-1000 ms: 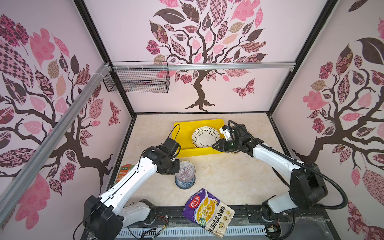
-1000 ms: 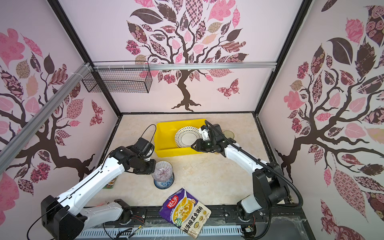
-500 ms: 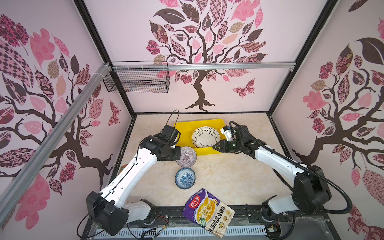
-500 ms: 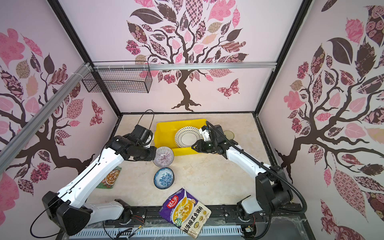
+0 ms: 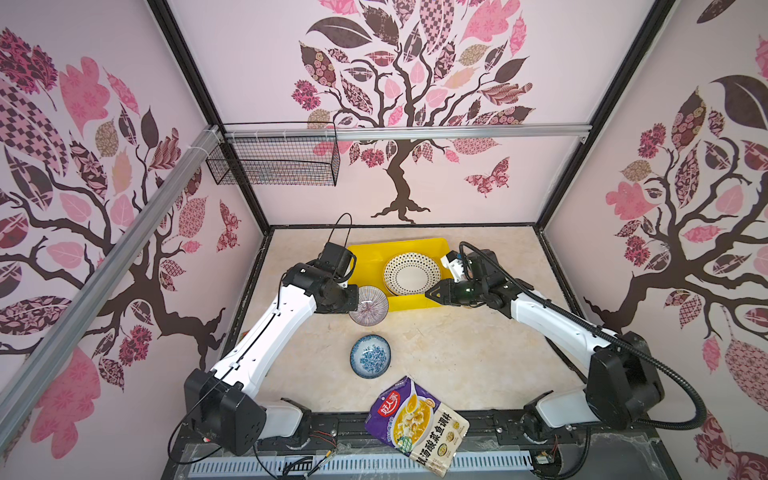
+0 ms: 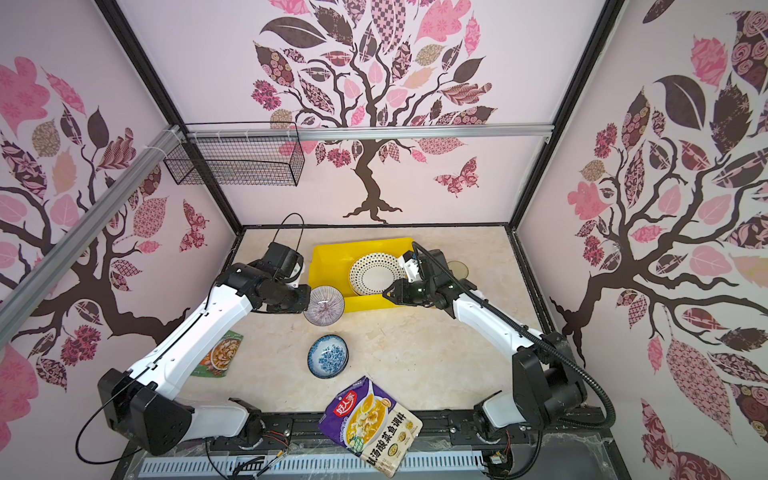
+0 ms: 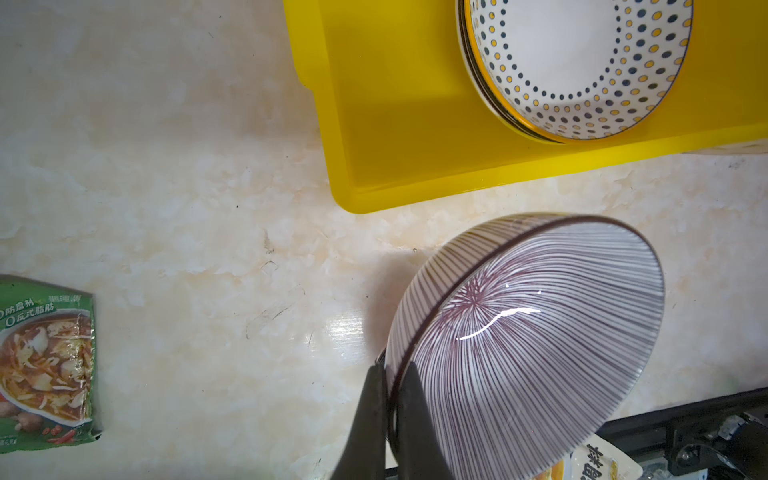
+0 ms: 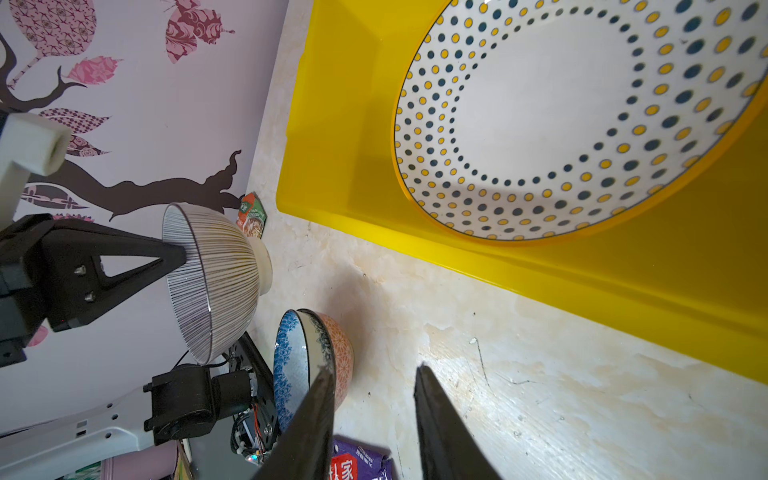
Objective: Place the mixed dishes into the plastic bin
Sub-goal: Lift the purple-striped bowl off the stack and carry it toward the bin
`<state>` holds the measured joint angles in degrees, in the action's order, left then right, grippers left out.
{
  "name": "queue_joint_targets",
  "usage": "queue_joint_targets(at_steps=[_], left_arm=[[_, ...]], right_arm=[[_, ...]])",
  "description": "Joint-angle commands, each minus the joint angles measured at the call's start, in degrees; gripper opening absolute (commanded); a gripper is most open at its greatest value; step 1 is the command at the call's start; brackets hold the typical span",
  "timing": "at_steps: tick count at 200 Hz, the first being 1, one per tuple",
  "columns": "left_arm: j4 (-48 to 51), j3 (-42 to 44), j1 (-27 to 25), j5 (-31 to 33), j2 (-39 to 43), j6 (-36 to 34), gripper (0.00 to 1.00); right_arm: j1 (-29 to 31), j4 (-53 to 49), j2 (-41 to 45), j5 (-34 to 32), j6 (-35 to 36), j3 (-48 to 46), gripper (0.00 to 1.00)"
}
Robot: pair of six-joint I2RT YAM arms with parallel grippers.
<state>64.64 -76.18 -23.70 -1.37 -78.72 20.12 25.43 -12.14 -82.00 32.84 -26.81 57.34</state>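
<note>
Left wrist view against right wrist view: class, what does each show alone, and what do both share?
Left wrist only: the middle of the striped inside of the lined bowl. Right wrist only: its foot, the blue floral bowl, the open right gripper. Both: the left gripper pinching the lined bowl, the yellow bin, the dotted plate in it, the seasoning packet.

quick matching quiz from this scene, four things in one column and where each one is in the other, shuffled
Things:
1. lined bowl
2. blue floral bowl
3. dotted plate
4. purple pouch

Places:
a. inside the yellow bin
b. pinched by its rim in the left gripper
c. upright on the table, in front of the bin
d. lying at the table's front edge

Pairs: 1-b, 2-c, 3-a, 4-d
</note>
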Motion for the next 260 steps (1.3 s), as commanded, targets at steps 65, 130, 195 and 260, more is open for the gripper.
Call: queue_joint_targets(at_steps=[65, 130, 195, 260], left_arm=[[-7.83, -8.68, 0.24, -3.29, -7.37, -1.39, 0.0], [-8.92, -13.81, 0.24, -4.38, -13.9, -1.88, 0.0], [-8.57, -19.44, 0.24, -4.55, -19.19, -2.36, 0.0], [-8.12, -25.55, 0.15, -3.81, -24.82, -3.38, 0.0]], right_arm=[[0.24, -1.47, 4.43, -3.39, 1.32, -0.39, 0.36], [0.28, -5.44, 5.98, -9.89, 5.01, 1.02, 0.36], [0.29, -4.77, 4.72, -10.87, 5.36, 1.54, 0.37], [0.3, -5.87, 4.47, -12.16, 6.59, 2.28, 0.38]])
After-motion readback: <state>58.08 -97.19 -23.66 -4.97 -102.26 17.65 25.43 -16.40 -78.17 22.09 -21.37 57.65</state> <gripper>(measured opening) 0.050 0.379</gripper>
